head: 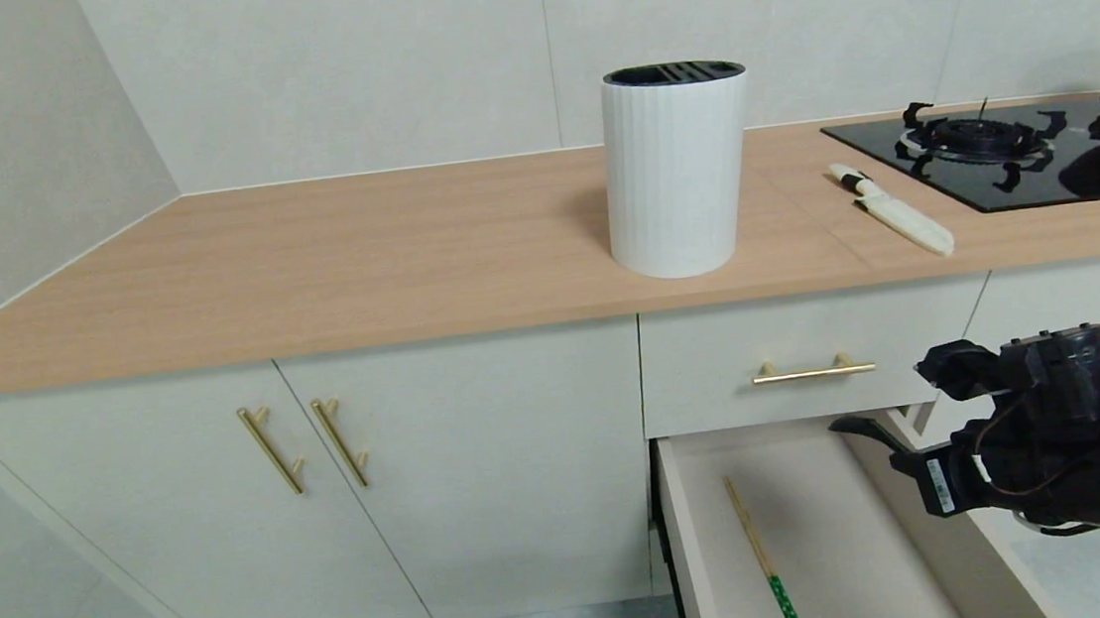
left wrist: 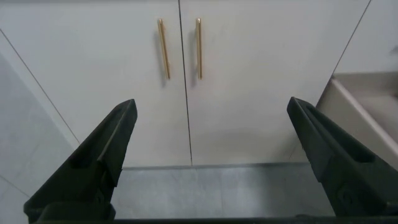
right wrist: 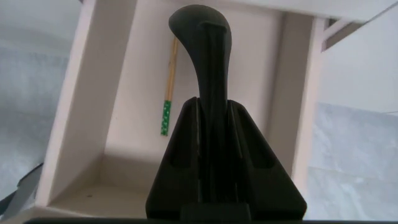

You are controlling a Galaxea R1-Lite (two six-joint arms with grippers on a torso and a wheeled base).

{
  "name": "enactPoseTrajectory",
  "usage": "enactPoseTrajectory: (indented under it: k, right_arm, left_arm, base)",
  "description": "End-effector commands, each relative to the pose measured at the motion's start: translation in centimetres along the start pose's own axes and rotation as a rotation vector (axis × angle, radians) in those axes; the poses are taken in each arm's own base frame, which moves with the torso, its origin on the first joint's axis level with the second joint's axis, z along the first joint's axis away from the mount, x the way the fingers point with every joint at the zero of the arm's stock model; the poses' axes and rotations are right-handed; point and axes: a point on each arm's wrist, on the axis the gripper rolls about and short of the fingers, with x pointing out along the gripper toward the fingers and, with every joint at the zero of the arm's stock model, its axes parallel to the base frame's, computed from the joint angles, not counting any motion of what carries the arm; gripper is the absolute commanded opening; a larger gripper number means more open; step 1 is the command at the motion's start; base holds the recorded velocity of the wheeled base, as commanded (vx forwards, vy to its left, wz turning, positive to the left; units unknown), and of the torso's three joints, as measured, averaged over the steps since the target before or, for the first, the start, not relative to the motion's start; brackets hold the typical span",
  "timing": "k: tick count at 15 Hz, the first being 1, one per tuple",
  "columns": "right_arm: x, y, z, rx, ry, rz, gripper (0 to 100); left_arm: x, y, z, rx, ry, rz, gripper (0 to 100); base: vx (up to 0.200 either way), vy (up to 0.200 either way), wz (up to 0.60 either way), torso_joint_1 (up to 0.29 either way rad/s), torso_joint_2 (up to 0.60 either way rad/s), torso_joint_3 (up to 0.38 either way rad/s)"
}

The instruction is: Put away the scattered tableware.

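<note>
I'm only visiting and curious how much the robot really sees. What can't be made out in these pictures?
- Head view: the drawer is cut off by the bottom edge, and the right gripper covers its right side.
- Right wrist view: that gripper's shut fingers hide the drawer's middle.
- Head view: the white holder has slots too dark to see into.
- Chopsticks: one or a pair, too thin to tell.

Soft, even, bright light fills the kitchen. The knife block [head: 678, 170] throws only a faint shadow on the worktop [head: 307, 261], on its side away from the right hand [head: 859, 429]. The glass hob [head: 1046, 176] above that hand mirrors its burner grates [head: 978, 134]. The cabinet edges [head: 304, 450] lean outward near the head view's borders.
</note>
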Motion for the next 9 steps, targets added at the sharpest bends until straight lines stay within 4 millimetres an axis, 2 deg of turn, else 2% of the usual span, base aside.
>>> enactPoseTrajectory:
  k: [1,9]
  right_arm:
    - [0.6,0.0,-0.4,-0.002,0.023,-0.001,0]
    - [2.1,0.0,-1.2,-0.002,0.057,-0.022,0]
  left_arm:
    - [0.0,0.0,0.0,0.000,0.001,0.000,100]
    - [0.0,0.0,0.0,0.000,0.001,0.000,100]
  base:
    - [0.000,0.000,0.00,-0.183,0.48,0.290]
    - [0.000,0.000,0.00,-0.154,0.46,0.304]
